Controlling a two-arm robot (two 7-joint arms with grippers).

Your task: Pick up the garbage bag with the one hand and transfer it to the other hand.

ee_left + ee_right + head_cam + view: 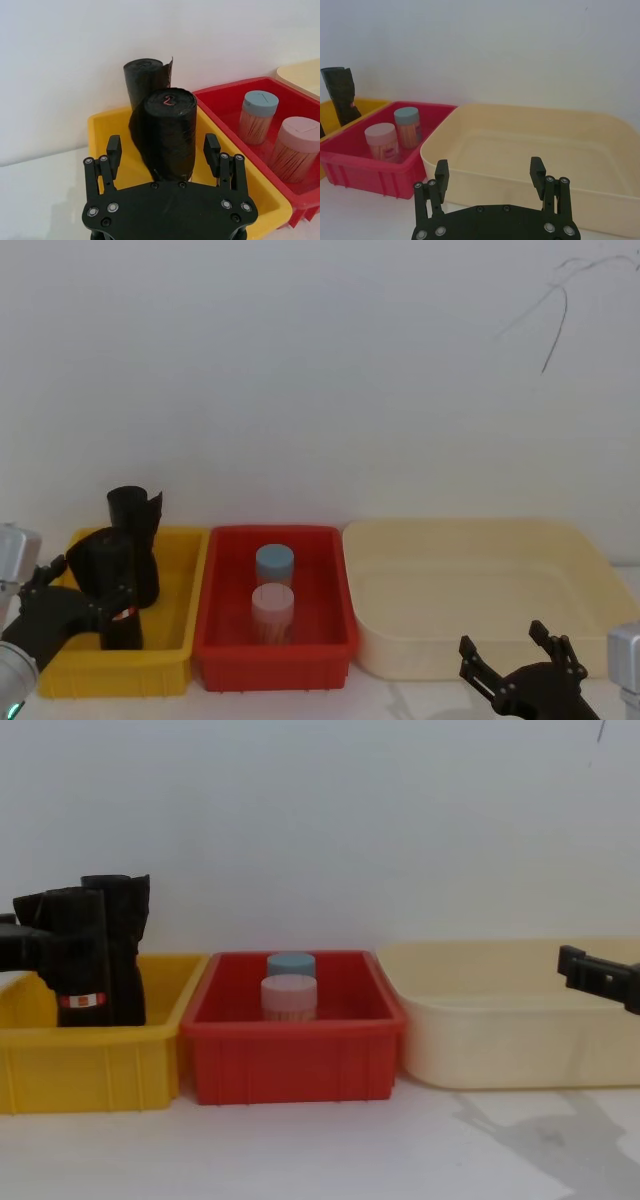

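Table (300, 1150) and wall (320, 820) white; left gripper (162, 142) fingers (114, 150) apart around garbage bag (167, 125), right gripper (489, 167) fingers (441, 172) apart

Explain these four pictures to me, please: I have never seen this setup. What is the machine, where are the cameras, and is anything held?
This is a two-armed robot; each arm ends in a black two-finger gripper. One picture looks down from its head, one looks across from its chest, and two come from cameras on the wrists. On the table stand a yellow bin, a red bin and a cream tray in a row. The yellow bin holds two black rolls: the garbage bag, with a red-and-white label, and a plain roll behind it. The red bin holds two lidded jars. The left gripper is open, its fingers either side of the garbage bag, not closed on it. The right gripper is open and empty, near the cream tray. Nothing is held yet.
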